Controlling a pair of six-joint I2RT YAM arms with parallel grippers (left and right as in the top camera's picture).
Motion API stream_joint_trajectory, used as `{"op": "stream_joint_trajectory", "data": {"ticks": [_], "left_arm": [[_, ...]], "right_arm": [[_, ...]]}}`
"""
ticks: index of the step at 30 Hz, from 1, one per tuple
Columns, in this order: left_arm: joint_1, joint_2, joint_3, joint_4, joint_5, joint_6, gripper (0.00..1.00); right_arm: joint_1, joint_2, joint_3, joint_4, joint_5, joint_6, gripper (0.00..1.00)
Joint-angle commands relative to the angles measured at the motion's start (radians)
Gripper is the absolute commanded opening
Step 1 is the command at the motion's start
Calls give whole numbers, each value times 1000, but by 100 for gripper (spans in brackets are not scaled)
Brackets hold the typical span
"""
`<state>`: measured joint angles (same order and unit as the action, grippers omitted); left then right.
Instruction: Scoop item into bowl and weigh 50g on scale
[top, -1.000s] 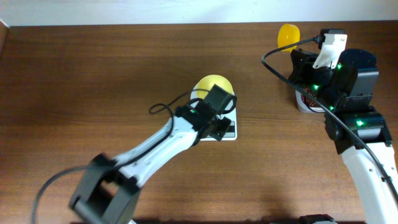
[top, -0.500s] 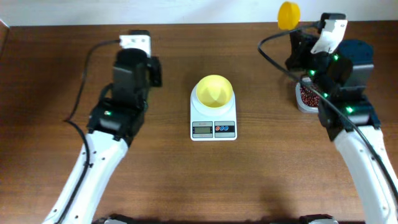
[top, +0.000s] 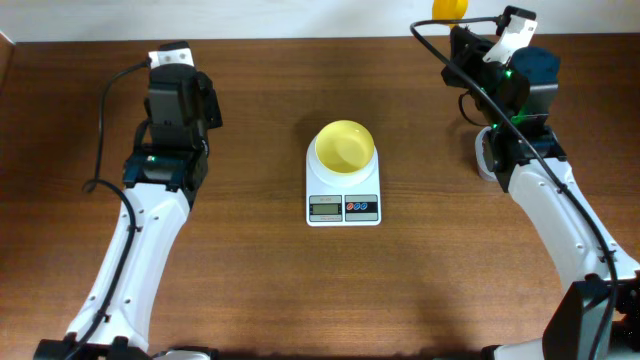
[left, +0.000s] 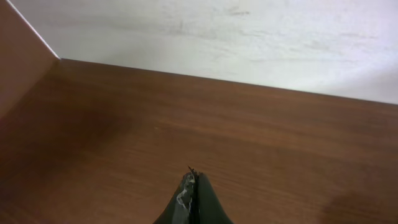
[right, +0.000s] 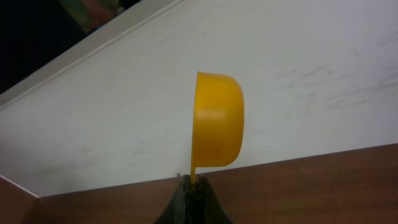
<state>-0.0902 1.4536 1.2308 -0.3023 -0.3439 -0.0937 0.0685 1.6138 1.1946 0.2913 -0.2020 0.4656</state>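
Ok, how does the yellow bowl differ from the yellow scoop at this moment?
The bowl rests upright on the scale, mouth up and empty. The scoop is held by its handle in the right pincer, its mouth facing sideways in the wrist view. The bowl is pale yellow, the scoop a deeper orange-yellow. The bowl is clearly wider than the scoop. Both are round, plain yellow cups.
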Motion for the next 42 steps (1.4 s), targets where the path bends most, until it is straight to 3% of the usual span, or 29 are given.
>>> {"op": "stream_joint_trajectory", "data": {"ticks": [1, 7, 12, 20, 25, 29, 42], "left_arm": [[-9, 7, 8, -21, 128, -2, 0], [-201, 7, 8, -215, 132, 43, 0], [-389, 67, 8, -241, 174, 58, 0], [-519, 224, 8, -243, 229, 57, 0], [-539, 224, 8, -299, 353, 57, 0], [-557, 224, 8, -328, 356, 57, 0], [-616, 379, 6, -327, 343, 49, 0]], "right_arm": [[-4, -3, 13, 5, 12, 8, 4], [-4, -3, 14, 3, -36, 26, 4], [-5, -5, 14, -51, -164, 48, 4], [-58, -118, 16, -538, -211, 36, 4], [-97, -289, 18, -892, -207, -127, 4], [-95, -300, 17, -1155, -207, -226, 4], [-95, -299, 17, -1117, -206, -272, 4]]}}
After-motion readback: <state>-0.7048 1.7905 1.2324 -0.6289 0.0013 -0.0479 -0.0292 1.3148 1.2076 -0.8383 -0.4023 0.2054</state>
